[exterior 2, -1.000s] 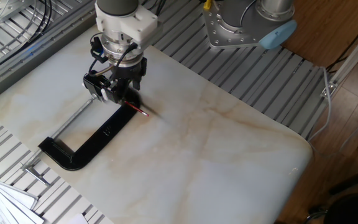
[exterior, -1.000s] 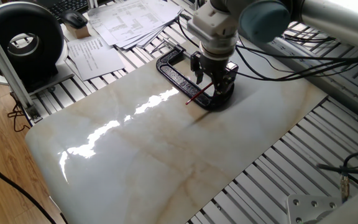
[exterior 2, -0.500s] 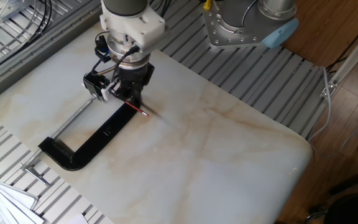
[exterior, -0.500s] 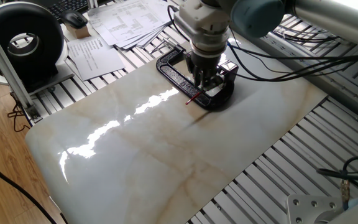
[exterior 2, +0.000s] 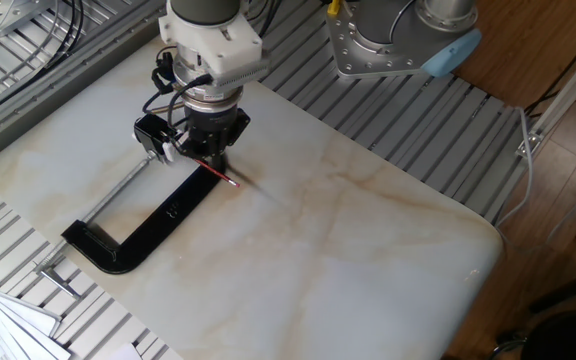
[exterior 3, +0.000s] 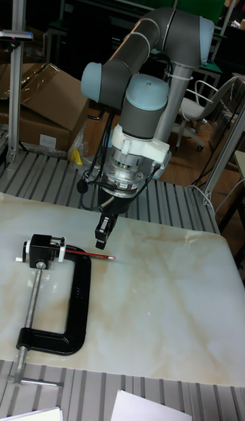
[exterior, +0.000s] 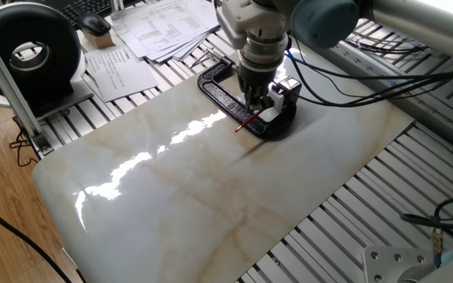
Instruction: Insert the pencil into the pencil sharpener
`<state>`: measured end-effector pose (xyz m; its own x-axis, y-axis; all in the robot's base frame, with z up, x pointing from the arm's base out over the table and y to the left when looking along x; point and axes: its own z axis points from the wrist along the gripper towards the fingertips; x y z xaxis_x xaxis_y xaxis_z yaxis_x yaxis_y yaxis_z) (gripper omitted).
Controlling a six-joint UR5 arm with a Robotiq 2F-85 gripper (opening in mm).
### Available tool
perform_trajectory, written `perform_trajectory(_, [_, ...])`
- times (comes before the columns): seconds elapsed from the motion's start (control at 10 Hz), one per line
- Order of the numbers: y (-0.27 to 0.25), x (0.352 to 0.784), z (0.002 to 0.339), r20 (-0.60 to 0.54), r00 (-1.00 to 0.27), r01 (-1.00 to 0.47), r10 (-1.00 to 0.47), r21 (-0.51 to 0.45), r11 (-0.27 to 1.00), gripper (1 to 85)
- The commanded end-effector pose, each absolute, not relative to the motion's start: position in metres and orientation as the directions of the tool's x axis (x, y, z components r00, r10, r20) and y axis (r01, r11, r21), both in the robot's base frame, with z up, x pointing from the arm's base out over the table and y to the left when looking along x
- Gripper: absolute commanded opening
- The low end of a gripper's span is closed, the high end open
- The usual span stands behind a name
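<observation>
The dark-red pencil (exterior 3: 88,255) is held up off the marble board, its tip at the pencil sharpener (exterior 3: 44,249) and its pink-capped back end pointing away. The sharpener is a small black block with white faces, held in the jaw of the big black C-clamp (exterior 3: 78,292). My gripper (exterior 3: 101,241) hangs just above the pencil's middle, fingers pointing down, and looks closed with nothing in it. From the side cameras the gripper (exterior: 256,102) (exterior 2: 208,158) covers the pencil's front part. Only the back end of the pencil (exterior: 247,123) (exterior 2: 222,177) shows there.
The marble board (exterior: 211,196) rests on a slatted aluminium table. Papers (exterior: 156,27), a mouse and a black spool (exterior: 30,51) sit beyond the board's far left. Cables run at the right, and my own arm's base (exterior 2: 398,40) stands behind the board.
The gripper has turned about its vertical axis and shifted a little over the pencil. Pencil, sharpener and clamp have stayed where they were.
</observation>
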<state>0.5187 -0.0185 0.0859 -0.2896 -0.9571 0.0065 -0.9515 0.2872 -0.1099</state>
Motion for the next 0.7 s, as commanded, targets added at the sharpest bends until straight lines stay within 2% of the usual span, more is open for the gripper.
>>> perform_trajectory(0.0, [-0.021,0.5246,0.0882,0.0,-0.343,-0.931,-0.939,-0.133,0.34,1.7])
perform_trajectory(0.6, [-0.0189,0.5277,0.0885,-0.015,-0.368,-0.92,-0.93,-0.142,0.366,1.7])
